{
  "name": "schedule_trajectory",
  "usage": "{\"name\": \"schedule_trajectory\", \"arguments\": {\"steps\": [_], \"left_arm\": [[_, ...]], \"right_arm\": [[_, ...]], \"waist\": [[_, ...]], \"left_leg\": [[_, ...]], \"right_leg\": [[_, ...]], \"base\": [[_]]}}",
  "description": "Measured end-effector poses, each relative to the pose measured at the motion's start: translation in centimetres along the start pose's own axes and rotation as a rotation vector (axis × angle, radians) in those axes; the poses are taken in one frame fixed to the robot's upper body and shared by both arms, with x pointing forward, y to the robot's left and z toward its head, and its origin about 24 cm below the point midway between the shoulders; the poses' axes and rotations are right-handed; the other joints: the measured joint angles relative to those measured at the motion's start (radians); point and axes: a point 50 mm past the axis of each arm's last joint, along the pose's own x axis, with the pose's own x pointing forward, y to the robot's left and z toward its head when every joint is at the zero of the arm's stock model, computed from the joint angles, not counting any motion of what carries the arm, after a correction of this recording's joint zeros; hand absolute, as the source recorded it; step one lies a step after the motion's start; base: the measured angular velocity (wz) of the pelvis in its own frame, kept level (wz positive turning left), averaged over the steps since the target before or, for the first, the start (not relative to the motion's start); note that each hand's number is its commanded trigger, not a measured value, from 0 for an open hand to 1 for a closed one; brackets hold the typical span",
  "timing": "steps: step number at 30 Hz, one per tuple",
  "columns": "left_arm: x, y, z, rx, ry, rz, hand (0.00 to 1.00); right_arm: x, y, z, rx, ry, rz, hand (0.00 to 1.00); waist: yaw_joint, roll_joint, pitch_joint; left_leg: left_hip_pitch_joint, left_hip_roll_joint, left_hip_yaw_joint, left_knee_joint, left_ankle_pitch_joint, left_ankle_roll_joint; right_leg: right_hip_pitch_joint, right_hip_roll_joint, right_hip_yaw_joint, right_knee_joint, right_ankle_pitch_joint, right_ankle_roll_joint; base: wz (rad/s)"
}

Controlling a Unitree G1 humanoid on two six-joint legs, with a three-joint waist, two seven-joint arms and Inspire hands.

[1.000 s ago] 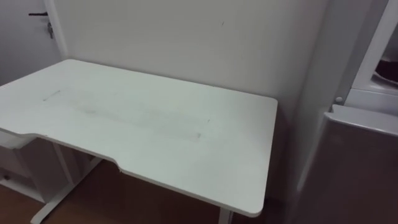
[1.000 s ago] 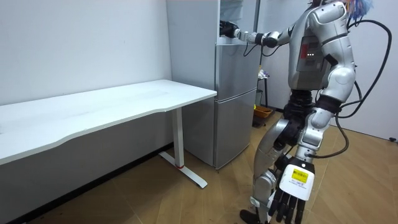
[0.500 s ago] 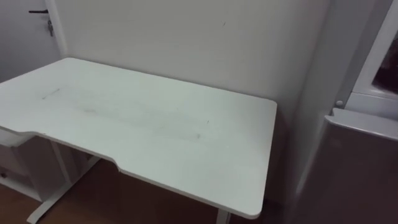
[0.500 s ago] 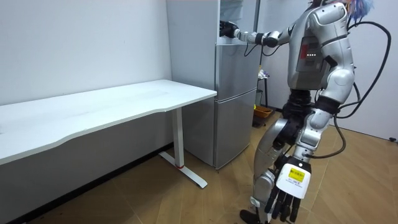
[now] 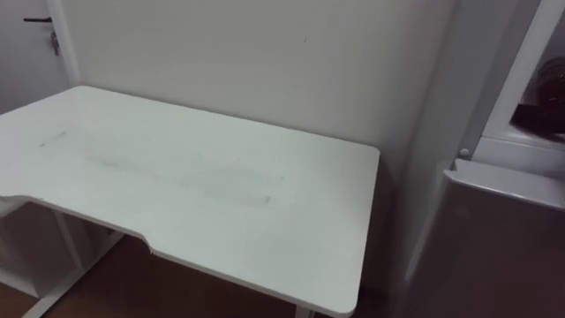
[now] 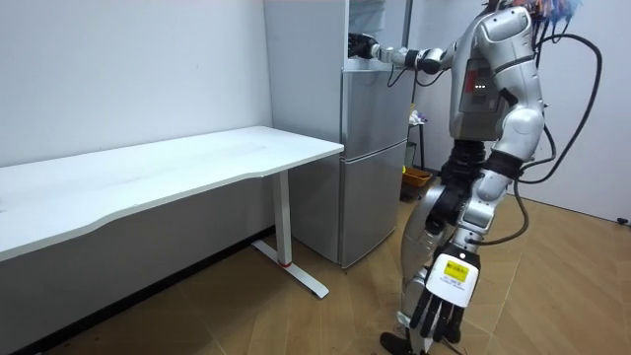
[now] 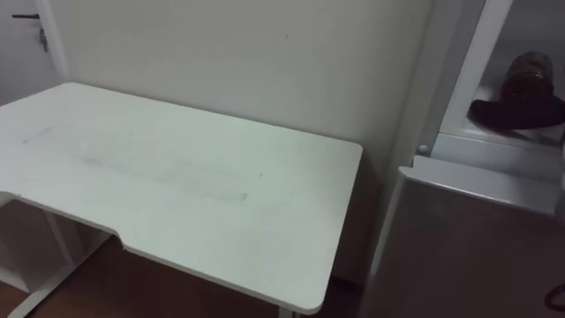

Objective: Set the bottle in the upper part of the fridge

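A brownish bottle (image 7: 530, 72) stands upright inside the open upper compartment of the silver fridge (image 6: 373, 158). My right hand (image 7: 519, 111) is dark and reaches into that compartment, with its fingers open beside the bottle's lower part. In the room view the same right hand (image 6: 363, 45) sits at the end of my outstretched arm, at the fridge's top section. My left hand (image 6: 440, 308) hangs low beside my leg with its fingers straight and holds nothing. I stand on the wooden floor right in front of the fridge.
A long white table (image 5: 203, 185) stands against the wall to the left of the fridge, its right end close to the fridge's side. The shut lower fridge door (image 7: 468, 238) lies below my arm. A small orange bin (image 6: 417, 180) sits behind the fridge.
The eye view has shifted to the right, bringing more of the fridge's inside into sight. My hanging left hand has swung slightly toward the room view's left. My right hand stays in the fridge.
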Motion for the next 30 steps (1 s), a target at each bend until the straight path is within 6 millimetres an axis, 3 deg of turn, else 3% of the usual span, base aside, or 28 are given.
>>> {"name": "schedule_trajectory", "arguments": {"steps": [2,5,12,15,20,30], "left_arm": [[-0.1,0.0,-0.5,0.001,0.014,-0.004,0.00],[-0.2,-0.2,-0.6,-0.006,0.016,-0.021,0.00],[0.1,0.1,0.2,-0.035,0.003,-0.004,0.00],[0.3,-0.1,0.7,-0.005,-0.005,-0.006,0.00],[0.4,-0.2,1.6,0.058,-0.033,0.001,0.00],[0.4,-0.9,2.3,0.075,-0.056,0.002,0.00]], "right_arm": [[-0.2,0.2,0.4,0.015,-0.011,-0.005,0.00],[-0.5,0.6,1.1,0.035,-0.047,0.006,0.00],[-1.7,1.3,0.7,0.028,-0.074,0.056,0.00],[-1.6,0.7,0.9,0.057,-0.072,0.034,0.00],[-1.9,0.4,2.9,0.112,-0.143,0.016,0.00],[-4.0,0.3,3.8,0.157,-0.238,0.058,0.00]], "waist": [[-0.017,-0.011,-0.0011],[-0.032,-0.013,-0.0019],[-0.073,-0.015,-0.0017],[-0.082,-0.016,-0.0022],[-0.088,-0.017,-0.0034],[-0.113,-0.013,-0.0021]], "left_leg": [[0.020,-0.001,0.003,-0.014,-0.003,0.000],[0.033,0.000,0.013,-0.014,-0.012,0.000],[0.080,-0.006,0.021,-0.020,-0.027,0.007],[0.092,-0.010,0.021,-0.022,-0.030,0.010],[0.122,-0.007,0.047,-0.032,-0.038,0.011],[0.136,0.008,0.080,-0.025,-0.056,0.014]], "right_leg": [[0.021,0.000,0.000,-0.017,-0.001,0.001],[0.030,0.001,0.002,-0.017,-0.004,0.004],[0.081,-0.006,0.002,-0.031,-0.012,0.014],[0.090,-0.005,0.013,-0.030,-0.015,0.019],[0.102,0.000,0.057,-0.030,-0.015,0.020],[0.108,-0.002,0.060,-0.016,-0.015,0.021]], "base": [[-0.02],[-0.08],[-0.01],[-0.02],[-0.18],[-0.09]]}}
